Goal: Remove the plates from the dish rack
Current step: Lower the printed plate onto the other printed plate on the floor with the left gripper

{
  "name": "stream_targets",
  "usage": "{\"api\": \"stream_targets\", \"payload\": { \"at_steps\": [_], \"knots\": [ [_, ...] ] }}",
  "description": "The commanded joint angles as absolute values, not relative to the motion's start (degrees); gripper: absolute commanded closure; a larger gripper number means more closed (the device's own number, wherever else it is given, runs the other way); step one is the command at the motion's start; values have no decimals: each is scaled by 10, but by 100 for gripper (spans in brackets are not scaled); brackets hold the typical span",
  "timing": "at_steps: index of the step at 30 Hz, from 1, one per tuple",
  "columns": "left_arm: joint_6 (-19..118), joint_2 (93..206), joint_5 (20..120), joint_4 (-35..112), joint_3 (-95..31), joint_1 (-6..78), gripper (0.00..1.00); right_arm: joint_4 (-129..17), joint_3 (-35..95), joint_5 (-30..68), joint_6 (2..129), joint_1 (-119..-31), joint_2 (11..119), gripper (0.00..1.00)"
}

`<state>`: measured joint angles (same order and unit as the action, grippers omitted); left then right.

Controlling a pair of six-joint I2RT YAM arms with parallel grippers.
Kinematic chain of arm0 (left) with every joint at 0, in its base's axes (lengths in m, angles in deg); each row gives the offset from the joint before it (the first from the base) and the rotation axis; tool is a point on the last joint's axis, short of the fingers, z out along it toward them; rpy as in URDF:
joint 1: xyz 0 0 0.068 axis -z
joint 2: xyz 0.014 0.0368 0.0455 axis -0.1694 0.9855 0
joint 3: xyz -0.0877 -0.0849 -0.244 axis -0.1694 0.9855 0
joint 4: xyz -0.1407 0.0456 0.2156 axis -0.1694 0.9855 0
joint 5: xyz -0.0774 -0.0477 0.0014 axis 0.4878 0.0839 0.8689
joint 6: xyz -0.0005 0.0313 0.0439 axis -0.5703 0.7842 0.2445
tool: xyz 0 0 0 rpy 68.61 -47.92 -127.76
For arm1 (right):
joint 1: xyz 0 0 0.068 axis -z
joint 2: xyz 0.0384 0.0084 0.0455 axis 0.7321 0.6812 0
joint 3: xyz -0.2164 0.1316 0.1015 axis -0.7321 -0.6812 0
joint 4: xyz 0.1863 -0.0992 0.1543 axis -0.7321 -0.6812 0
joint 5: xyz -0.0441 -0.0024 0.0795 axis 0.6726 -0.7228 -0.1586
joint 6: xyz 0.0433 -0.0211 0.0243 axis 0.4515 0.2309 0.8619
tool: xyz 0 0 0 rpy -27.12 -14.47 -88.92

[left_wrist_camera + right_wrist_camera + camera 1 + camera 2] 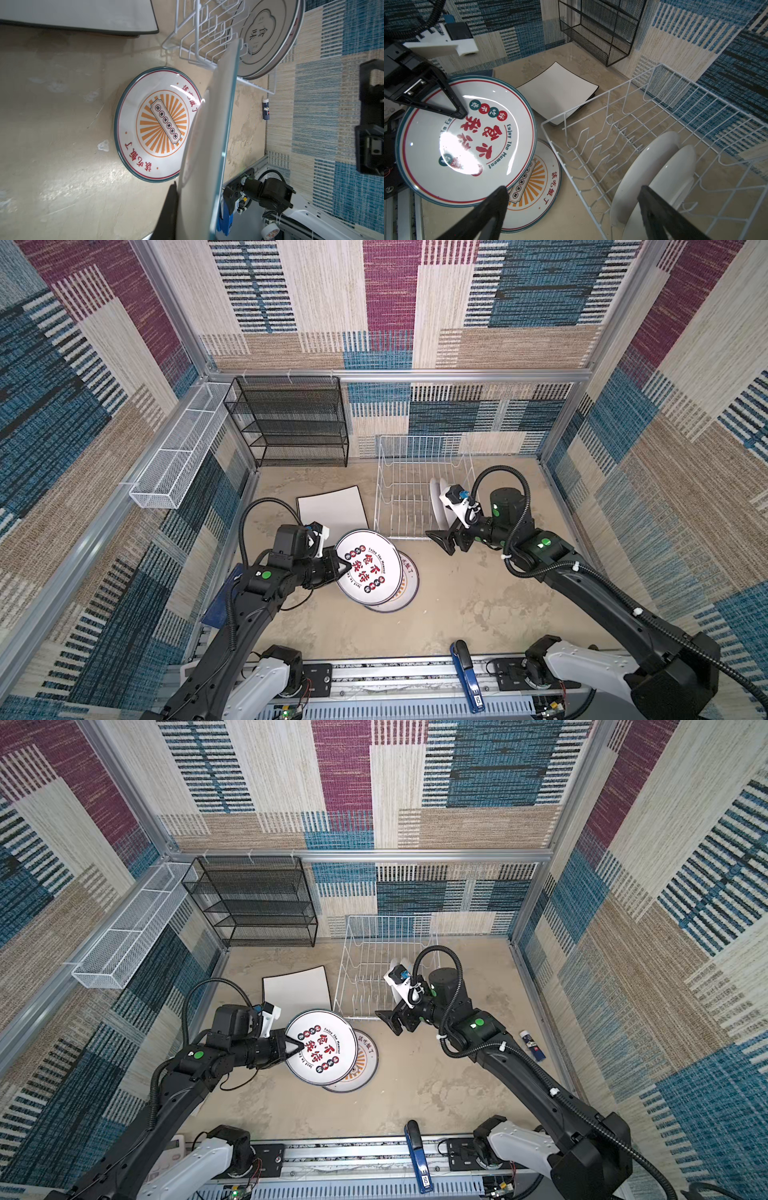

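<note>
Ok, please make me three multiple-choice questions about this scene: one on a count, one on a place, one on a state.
1. How many plates stand in the dish rack? A none; B two; C five.
2. Where does the sunburst plate lie? A in the rack; B standing on its edge; C flat on the table.
3. What is the left gripper doing? A shut on the character plate; B open and empty; C resting on the table.
Answers: 1 B, two white plates stand upright in it; 2 C, it lies face up beside the rack; 3 A, it clamps the plate's rim.
</note>
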<state>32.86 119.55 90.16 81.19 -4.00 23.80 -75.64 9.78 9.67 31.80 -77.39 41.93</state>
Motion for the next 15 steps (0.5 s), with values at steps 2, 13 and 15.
{"api": "stream_targets", "payload": {
  "at_steps": [2, 13, 15],
  "knots": [
    [340, 1207, 902, 793, -17, 238, 100, -763, 93, 112, 310, -777, 419, 1],
    [316, 1281, 930, 700, 33, 238, 100, -760, 93, 116, 312, -781, 438, 1],
    [307, 1293, 940, 673, 40, 239, 100, -758, 93, 116, 314, -782, 440, 1]
  ]
}}
